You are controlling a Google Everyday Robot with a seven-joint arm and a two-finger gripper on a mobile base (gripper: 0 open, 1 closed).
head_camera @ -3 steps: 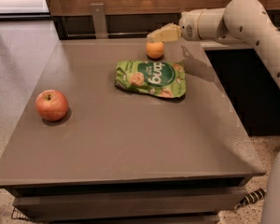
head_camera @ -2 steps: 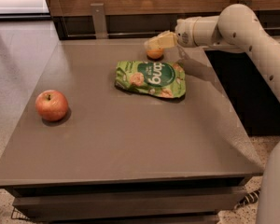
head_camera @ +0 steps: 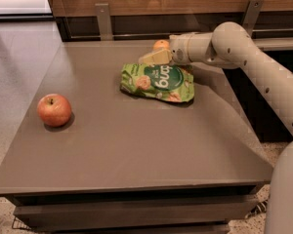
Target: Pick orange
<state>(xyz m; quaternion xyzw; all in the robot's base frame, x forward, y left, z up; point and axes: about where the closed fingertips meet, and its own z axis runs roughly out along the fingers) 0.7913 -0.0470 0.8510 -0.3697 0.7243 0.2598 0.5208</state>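
Note:
The orange [head_camera: 160, 44] is small and round and lies near the table's far edge, just behind the green snack bag [head_camera: 157, 82]. My gripper [head_camera: 154, 57] reaches in from the right and sits right at the orange, covering its lower part from the front. The pale arm [head_camera: 234, 45] stretches from the right side across the table's back right corner. The orange rests on the table and is not held.
A red-yellow apple [head_camera: 54, 109] sits on the left of the grey table [head_camera: 136, 145]. A wooden wall with metal brackets [head_camera: 103, 18] runs behind the table. The floor lies to the left.
The gripper has shifted left and now covers the lower part of the orange. The orange sits slightly higher in view. The apple and bag have not moved.

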